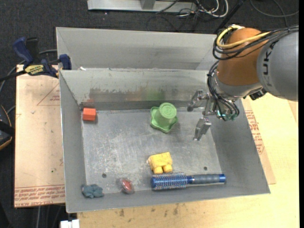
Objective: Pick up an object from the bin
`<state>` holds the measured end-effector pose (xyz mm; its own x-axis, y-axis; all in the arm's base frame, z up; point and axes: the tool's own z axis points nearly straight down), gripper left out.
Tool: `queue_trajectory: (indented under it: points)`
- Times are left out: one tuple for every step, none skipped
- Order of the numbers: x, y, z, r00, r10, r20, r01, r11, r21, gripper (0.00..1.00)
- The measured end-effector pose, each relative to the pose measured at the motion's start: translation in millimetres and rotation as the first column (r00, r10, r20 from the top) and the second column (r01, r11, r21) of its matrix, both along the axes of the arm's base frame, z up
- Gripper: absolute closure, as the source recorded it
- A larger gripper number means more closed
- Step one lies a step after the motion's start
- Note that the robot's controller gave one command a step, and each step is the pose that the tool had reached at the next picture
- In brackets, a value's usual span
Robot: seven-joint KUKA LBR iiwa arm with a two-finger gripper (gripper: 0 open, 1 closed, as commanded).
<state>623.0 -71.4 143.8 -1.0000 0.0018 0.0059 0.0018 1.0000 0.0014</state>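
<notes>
My gripper (198, 117) hangs over the right part of the bin floor, open, with nothing between its fingers (201, 128). A green cup-like thing (164, 117) lies just to its left, near the back wall. Further forward sits a yellow block (160, 163), and in front of that a blue hairbrush (187, 180) lies along the front wall.
An orange cube (89, 114) rests at the back left. A small red-and-grey ball (126, 185) and a blue-grey lump (92, 191) lie at the front left. The bare floor spreads across the bin's middle and left.
</notes>
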Motion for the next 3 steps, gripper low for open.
queue_trajectory:
  points:
    - [21.9,81.9,-73.4,0.997,0.077,0.012,-0.077,0.997,-0.002,0.00]
    - [7.0,111.7,-42.8,0.977,0.212,0.010,-0.212,0.977,0.000,0.00]
    - [14.3,161.4,-39.1,0.882,0.471,0.011,-0.471,0.882,0.000,0.00]
